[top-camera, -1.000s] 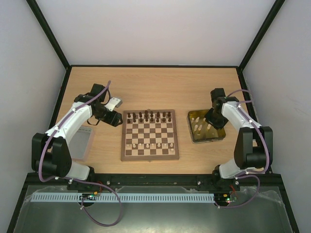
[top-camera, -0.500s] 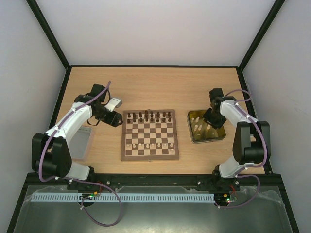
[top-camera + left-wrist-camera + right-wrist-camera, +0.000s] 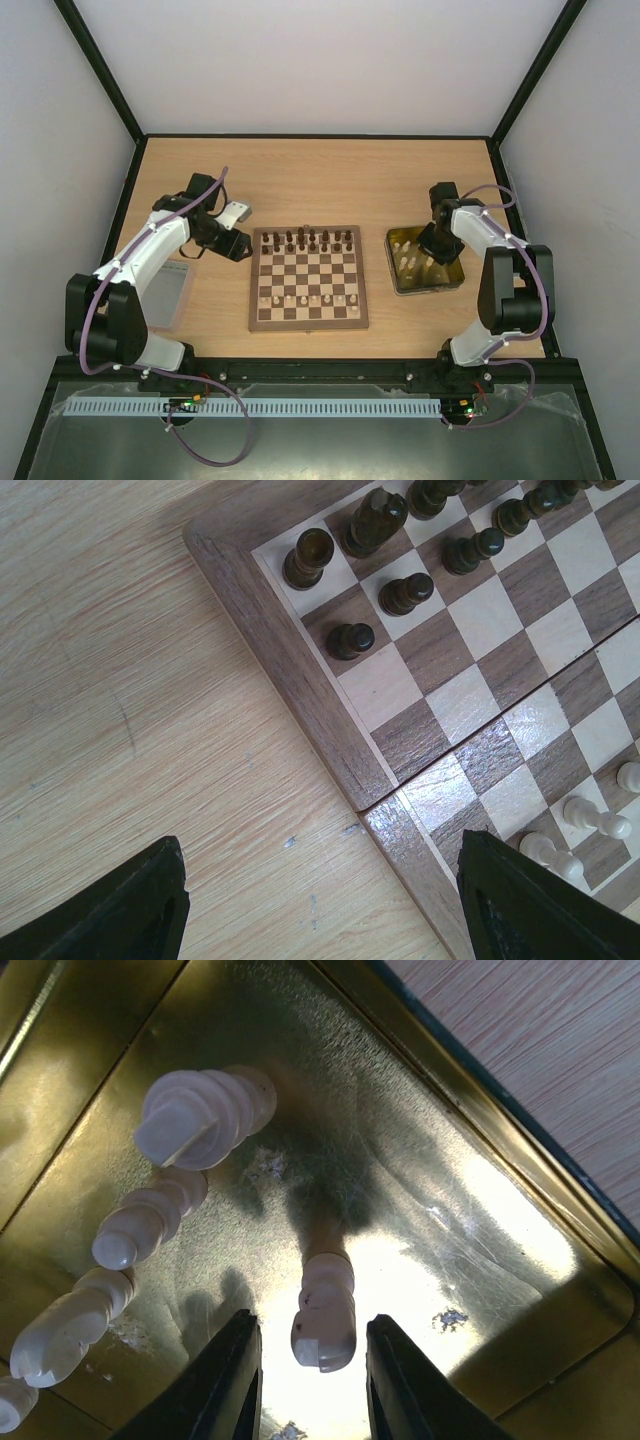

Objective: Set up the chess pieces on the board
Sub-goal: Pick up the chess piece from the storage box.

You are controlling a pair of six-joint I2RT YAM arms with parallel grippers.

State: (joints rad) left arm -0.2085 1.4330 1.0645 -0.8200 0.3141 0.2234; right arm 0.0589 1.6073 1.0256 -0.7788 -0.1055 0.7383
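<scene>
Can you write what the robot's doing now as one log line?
phase: picking | right gripper: open, straddling a cream piece in the yellow tray | left gripper: open, empty, over the board edge

Table (image 3: 330, 180): board (image 3: 308, 275) at centre, far row of pieces (image 3: 305, 239) on its far edge, near row (image 3: 308, 299) on its near edge. Tray (image 3: 428, 290) right of board, holding further pieces (image 3: 408, 262). Lid (image 3: 170, 295) at table's left edge.

Dark brown and cream checked board (image 3: 308, 278), cream pieces (image 3: 325, 1310) in shiny yellow tray (image 3: 430, 1180).
</scene>
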